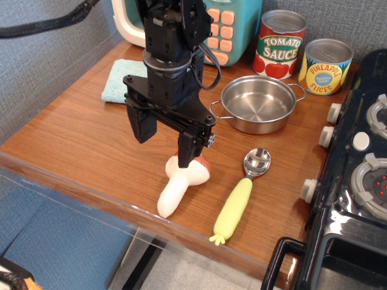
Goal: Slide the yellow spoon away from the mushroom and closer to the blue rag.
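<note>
Tool [164, 140] jaws spread wide, empty, above mushroom [181, 185] cap. Yellow spoon [242, 196] lies on table [72, 145], 3 o'clock of mushroom. Blue rag [119, 81] at 11 o'clock, well apart.

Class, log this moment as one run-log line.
gripper: open, above cream-stemmed toy mushroom | yellow corn-handled metal spoon: untouched, right of mushroom | teal-blue terry rag: far-left

The blue rag [123, 80] is largely hidden behind the arm, only its left part being seen. The mushroom [180, 185] cap is partly covered by one finger of the gripper [164, 140]. The stove [357, 181] is cut off by the right and bottom edges, the teal appliance [233, 27] by the top
</note>
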